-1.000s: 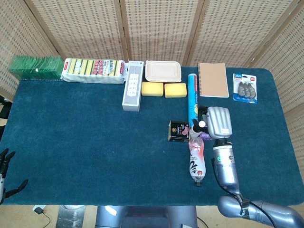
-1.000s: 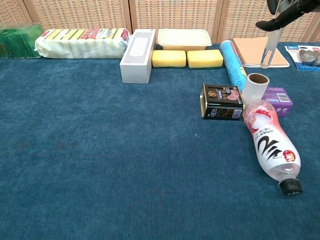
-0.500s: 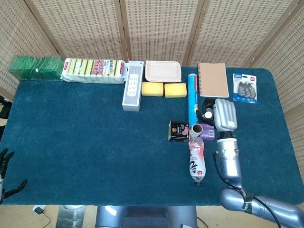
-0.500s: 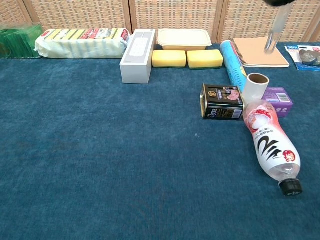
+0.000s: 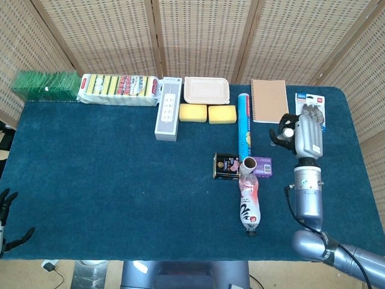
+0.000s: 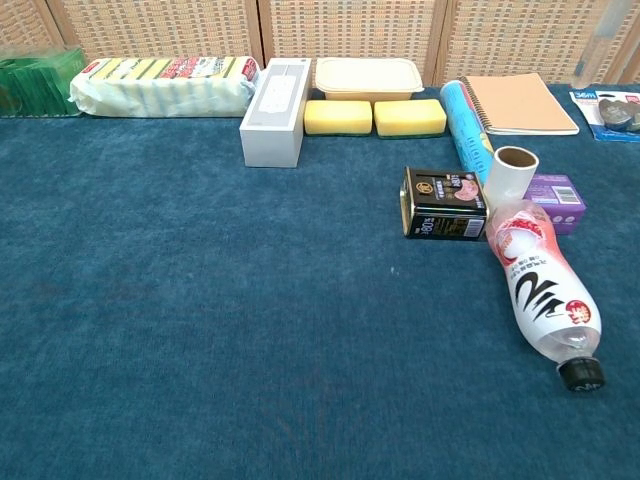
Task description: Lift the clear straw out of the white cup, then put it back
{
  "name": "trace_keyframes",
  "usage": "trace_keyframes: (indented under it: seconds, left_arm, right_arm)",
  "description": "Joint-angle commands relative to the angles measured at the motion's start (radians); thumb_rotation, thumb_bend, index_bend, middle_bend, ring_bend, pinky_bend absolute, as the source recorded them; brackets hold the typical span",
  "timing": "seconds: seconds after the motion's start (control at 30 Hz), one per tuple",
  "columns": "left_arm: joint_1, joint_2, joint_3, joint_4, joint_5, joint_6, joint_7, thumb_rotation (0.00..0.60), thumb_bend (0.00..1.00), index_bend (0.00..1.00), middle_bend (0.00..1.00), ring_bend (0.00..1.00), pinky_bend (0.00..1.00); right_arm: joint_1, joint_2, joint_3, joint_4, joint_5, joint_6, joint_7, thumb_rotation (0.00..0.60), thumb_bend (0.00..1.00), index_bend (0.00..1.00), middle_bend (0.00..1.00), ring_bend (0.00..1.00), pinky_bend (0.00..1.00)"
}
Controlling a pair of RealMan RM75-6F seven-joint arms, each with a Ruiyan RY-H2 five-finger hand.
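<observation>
The white cup point(image 5: 249, 162) point(image 6: 513, 170) stands upright mid-table, between a black tin and a purple box, with nothing in it. My right hand point(image 5: 304, 133) hovers to the right of the cup and further back, near the notebook, fingers curled. In the chest view the hand itself is above the frame. Only the faint lower end of the clear straw point(image 6: 603, 42) hangs at the top right, well above the table and clear of the cup. My left hand point(image 5: 7, 220) sits off the table's front left corner, fingers apart and holding nothing.
A plastic bottle point(image 5: 249, 201) lies against the cup's front. A black tin point(image 5: 226, 165), purple box point(image 5: 263, 166) and blue tube point(image 5: 243, 120) surround the cup. Notebook point(image 5: 269, 100), blister pack point(image 5: 310, 111), sponges point(image 5: 207, 113), a lidded box point(image 5: 206, 90) and a power strip point(image 5: 168, 108) line the back.
My right hand has moved right and back, away from the cup, carrying the straw. In the chest view it has risen out of frame, and the straw has shifted to the top right.
</observation>
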Motion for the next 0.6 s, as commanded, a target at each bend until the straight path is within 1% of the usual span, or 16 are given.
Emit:
trace_keyframes:
  seconds: [0.03, 0.1, 0.13, 0.17, 0.2, 0.23, 0.27, 0.3, 0.33, 0.37, 0.43, 0.47, 0.5, 0.57, 0.6]
  left_arm:
    - [-0.001, 0.000, 0.003, -0.002, 0.008, 0.003, 0.003, 0.600, 0.19, 0.07, 0.00, 0.00, 0.15]
    - [0.003, 0.001, 0.009, -0.001, 0.016, 0.011, -0.002, 0.600, 0.20, 0.07, 0.00, 0.00, 0.15]
    - [0.005, 0.001, 0.011, 0.000, 0.019, 0.015, -0.008, 0.600, 0.20, 0.07, 0.00, 0.00, 0.15]
    - [0.009, 0.001, 0.011, 0.003, 0.018, 0.020, -0.013, 0.600, 0.20, 0.07, 0.00, 0.00, 0.15]
    - [0.011, 0.001, 0.011, 0.006, 0.017, 0.022, -0.017, 0.600, 0.20, 0.07, 0.00, 0.00, 0.15]
    - [0.014, 0.000, 0.009, 0.011, 0.011, 0.025, -0.022, 0.600, 0.20, 0.07, 0.00, 0.00, 0.15]
    - [0.016, -0.002, 0.005, 0.015, 0.004, 0.024, -0.027, 0.600, 0.20, 0.07, 0.00, 0.00, 0.15]
    - [0.017, -0.002, 0.004, 0.016, 0.000, 0.022, -0.029, 0.600, 0.20, 0.07, 0.00, 0.00, 0.15]
    - [0.015, -0.002, 0.001, 0.017, -0.005, 0.018, -0.029, 0.600, 0.19, 0.07, 0.00, 0.00, 0.15]
    - [0.013, -0.002, -0.001, 0.015, -0.006, 0.016, -0.025, 0.600, 0.20, 0.07, 0.00, 0.00, 0.15]
    - [0.011, -0.002, 0.000, 0.010, 0.003, 0.022, -0.016, 0.600, 0.20, 0.07, 0.00, 0.00, 0.15]
    - [0.011, -0.002, 0.004, 0.007, 0.014, 0.028, -0.012, 0.600, 0.20, 0.07, 0.00, 0.00, 0.15]
    - [0.011, -0.002, 0.008, 0.005, 0.022, 0.032, -0.010, 0.600, 0.19, 0.07, 0.00, 0.00, 0.15]
    - [0.016, -0.001, 0.017, 0.005, 0.034, 0.041, -0.011, 0.600, 0.20, 0.07, 0.00, 0.00, 0.15]
    - [0.017, -0.002, 0.018, 0.006, 0.034, 0.043, -0.012, 0.600, 0.20, 0.07, 0.00, 0.00, 0.15]
  right_arm:
    - [-0.089, 0.127, -0.071, -0.236, -0.035, -0.049, 0.059, 0.600, 0.40, 0.81, 1.00, 1.00, 1.00]
    - [-0.084, 0.134, -0.031, -0.185, 0.018, -0.047, 0.098, 0.600, 0.41, 0.81, 1.00, 1.00, 1.00]
    - [-0.071, 0.117, 0.001, -0.127, 0.071, -0.031, 0.114, 0.600, 0.41, 0.81, 1.00, 1.00, 1.00]
    - [-0.058, 0.096, 0.020, -0.078, 0.119, -0.009, 0.111, 0.600, 0.41, 0.81, 1.00, 1.00, 1.00]
    - [-0.051, 0.085, 0.021, -0.067, 0.133, 0.003, 0.103, 0.600, 0.41, 0.81, 1.00, 1.00, 1.00]
    - [-0.053, 0.078, -0.004, -0.080, 0.115, 0.008, 0.092, 0.600, 0.41, 0.81, 1.00, 1.00, 1.00]
    - [-0.065, 0.084, -0.053, -0.124, 0.056, 0.003, 0.076, 0.600, 0.41, 0.81, 1.00, 1.00, 1.00]
    - [-0.079, 0.094, -0.092, -0.161, 0.008, -0.003, 0.069, 0.600, 0.41, 0.81, 1.00, 1.00, 1.00]
    - [-0.102, 0.114, -0.142, -0.225, -0.060, -0.020, 0.078, 0.600, 0.41, 0.81, 1.00, 1.00, 1.00]
    - [-0.129, 0.135, -0.179, -0.283, -0.124, -0.035, 0.107, 0.600, 0.41, 0.81, 1.00, 1.00, 1.00]
    - [-0.159, 0.162, -0.205, -0.315, -0.206, -0.032, 0.150, 0.600, 0.41, 0.81, 1.00, 1.00, 1.00]
    - [-0.162, 0.161, -0.190, -0.300, -0.221, -0.013, 0.169, 0.600, 0.41, 0.81, 1.00, 1.00, 1.00]
    - [-0.158, 0.150, -0.170, -0.281, -0.209, 0.003, 0.180, 0.600, 0.41, 0.81, 1.00, 1.00, 1.00]
    - [-0.128, 0.101, -0.092, -0.212, -0.098, 0.040, 0.200, 0.600, 0.41, 0.81, 1.00, 1.00, 1.00]
    - [-0.116, 0.089, -0.077, -0.204, -0.065, 0.044, 0.192, 0.600, 0.41, 0.81, 1.00, 1.00, 1.00]
